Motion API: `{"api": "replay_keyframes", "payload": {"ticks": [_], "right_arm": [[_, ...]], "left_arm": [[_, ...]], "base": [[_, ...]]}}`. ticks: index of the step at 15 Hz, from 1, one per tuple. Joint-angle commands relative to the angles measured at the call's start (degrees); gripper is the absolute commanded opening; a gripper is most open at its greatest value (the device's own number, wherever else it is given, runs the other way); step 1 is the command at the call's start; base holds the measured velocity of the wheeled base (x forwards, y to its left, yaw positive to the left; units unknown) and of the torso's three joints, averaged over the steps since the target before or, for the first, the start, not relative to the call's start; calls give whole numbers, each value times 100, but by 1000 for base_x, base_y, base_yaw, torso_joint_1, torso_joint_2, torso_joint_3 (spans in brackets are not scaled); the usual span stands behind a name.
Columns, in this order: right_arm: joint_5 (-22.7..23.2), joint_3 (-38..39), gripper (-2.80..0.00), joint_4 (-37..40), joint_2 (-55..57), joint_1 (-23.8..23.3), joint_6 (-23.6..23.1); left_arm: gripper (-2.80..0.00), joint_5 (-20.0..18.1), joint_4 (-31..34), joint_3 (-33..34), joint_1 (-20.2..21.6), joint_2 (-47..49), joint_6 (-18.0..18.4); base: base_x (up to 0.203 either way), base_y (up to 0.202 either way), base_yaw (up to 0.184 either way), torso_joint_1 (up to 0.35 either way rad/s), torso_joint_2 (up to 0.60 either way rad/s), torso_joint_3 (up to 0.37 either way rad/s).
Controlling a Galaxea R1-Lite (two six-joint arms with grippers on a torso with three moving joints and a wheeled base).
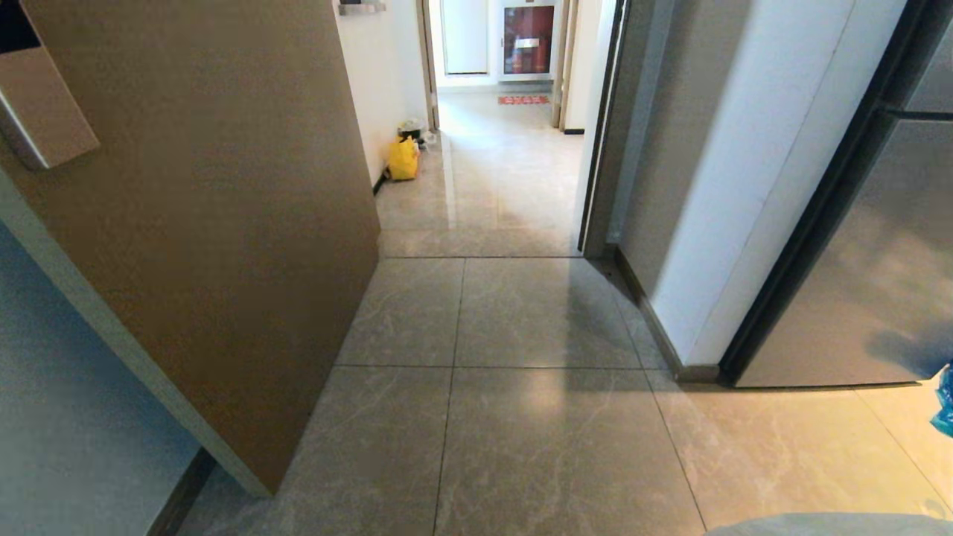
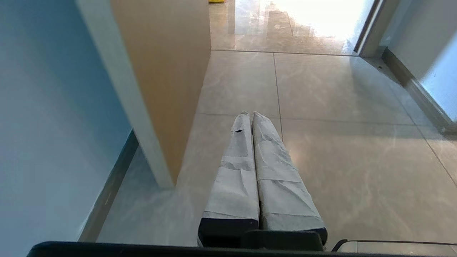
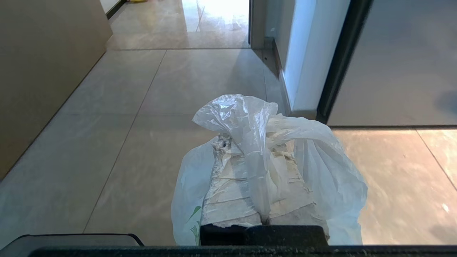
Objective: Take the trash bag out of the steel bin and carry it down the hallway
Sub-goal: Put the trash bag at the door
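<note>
White thin plastic of the trash bag (image 3: 264,157) drapes over the right end effector (image 3: 250,142), which pinches its neck, so lifting it out looks done. The hallway (image 1: 491,186) stretches ahead of it, uncarried. The left end effector (image 2: 250,116) is pressed together, empty. No steel bin shows; a yellow bag (image 1: 403,158) sits far ahead.

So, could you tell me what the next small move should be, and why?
Probably drive straight ahead through the doorway: the right gripper is shut on the trash bag, and the hallway lies open between the brown door and the white wall.
</note>
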Motion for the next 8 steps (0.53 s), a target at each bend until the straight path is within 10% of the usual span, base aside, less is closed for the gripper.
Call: {"api": "replay_keyframes", "payload": {"ticks": [1, 8], "right_arm": [[3, 1, -280, 3, -2, -2, -3], [3, 1, -280, -6, -2, -2, -3]], "left_arm": [[-280, 4, 0, 0, 0, 0, -1], [-280, 4, -9, 0, 0, 0, 8]], "base": [[191, 0, 0, 2, 7, 2], [193, 0, 1, 1, 0, 2]]}}
